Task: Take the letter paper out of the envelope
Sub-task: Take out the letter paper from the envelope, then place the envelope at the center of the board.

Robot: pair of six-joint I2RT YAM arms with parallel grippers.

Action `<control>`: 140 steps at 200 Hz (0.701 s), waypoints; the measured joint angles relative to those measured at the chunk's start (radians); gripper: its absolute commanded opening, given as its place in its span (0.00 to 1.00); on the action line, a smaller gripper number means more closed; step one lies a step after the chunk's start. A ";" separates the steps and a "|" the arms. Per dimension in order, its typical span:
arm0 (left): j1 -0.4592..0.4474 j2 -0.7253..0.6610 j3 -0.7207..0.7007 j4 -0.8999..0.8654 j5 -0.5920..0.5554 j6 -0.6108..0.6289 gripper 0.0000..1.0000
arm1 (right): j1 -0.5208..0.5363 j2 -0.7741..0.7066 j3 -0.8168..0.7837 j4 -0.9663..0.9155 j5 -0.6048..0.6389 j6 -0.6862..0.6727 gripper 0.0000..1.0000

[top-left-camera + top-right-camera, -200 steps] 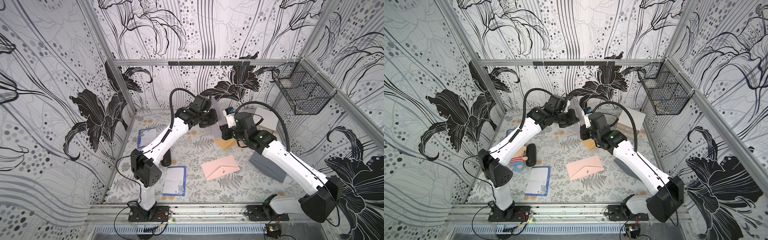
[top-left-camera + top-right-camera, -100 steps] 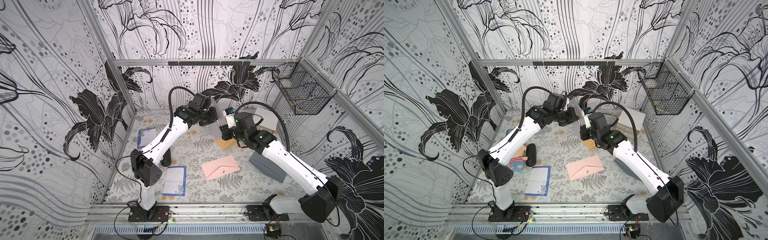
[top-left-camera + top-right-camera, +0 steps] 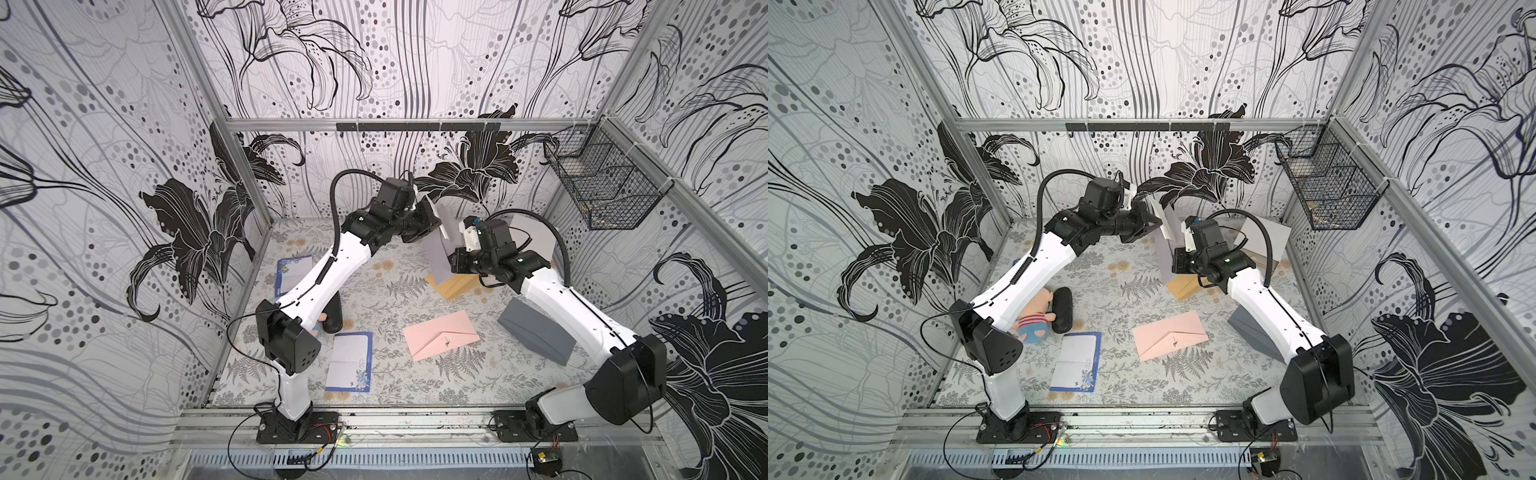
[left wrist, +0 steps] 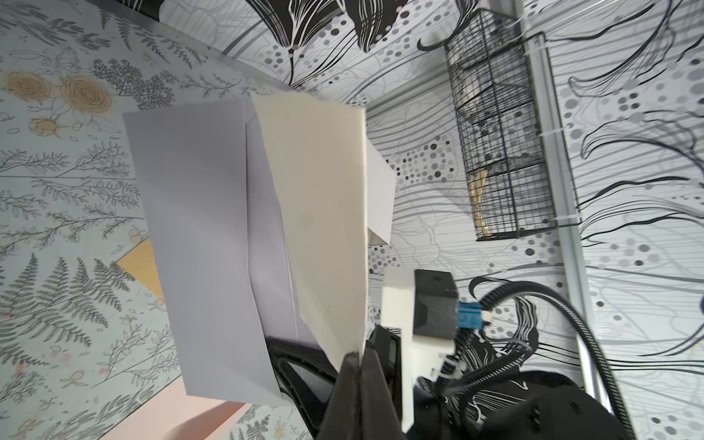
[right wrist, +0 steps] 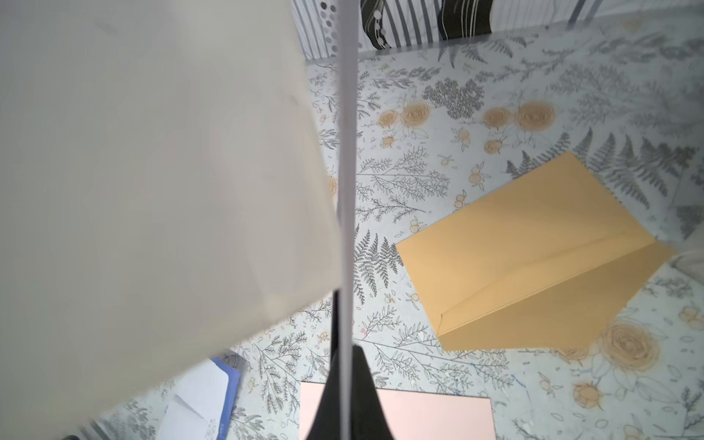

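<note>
Above the back of the counter (image 3: 386,299): both arms are seen meeting in the air, and the work is held clear of the surface.
Envelope (image 4: 198,228): a pale grey one is held off the counter with its flap opened; one edge is pinched by the right pincer (image 5: 344,365), whose jaws are closed tight on it.
Spare envelopes: a pink envelope (image 3: 440,334) and a tan envelope (image 5: 533,259) are left flat on the counter below, untouched by either arm.
Letter paper (image 4: 324,209): a cream sheet is seen mostly outside the envelope, lying across the opened flap; whether its far end sits inside the mouth cannot be told.
Left pincer (image 4: 358,362): closed on one corner of the letter paper.
Done: the sheet is judged to be largely drawn out.
Left: the last overlap is to be cleared by parting the arms, and the sheet is likely to be set down.
</note>
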 measured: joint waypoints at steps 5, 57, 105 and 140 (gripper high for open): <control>0.013 -0.013 -0.024 0.025 0.008 -0.008 0.00 | -0.005 0.005 0.000 0.004 -0.007 0.019 0.00; 0.169 -0.193 -0.388 0.288 0.063 -0.088 0.00 | -0.011 0.155 0.002 0.173 -0.009 0.355 0.00; 0.213 -0.300 -0.703 0.392 0.082 -0.095 0.00 | -0.011 0.443 0.115 0.285 0.056 0.569 0.00; 0.213 -0.344 -0.851 0.444 0.087 -0.109 0.00 | -0.011 0.560 0.201 0.381 0.084 0.679 0.00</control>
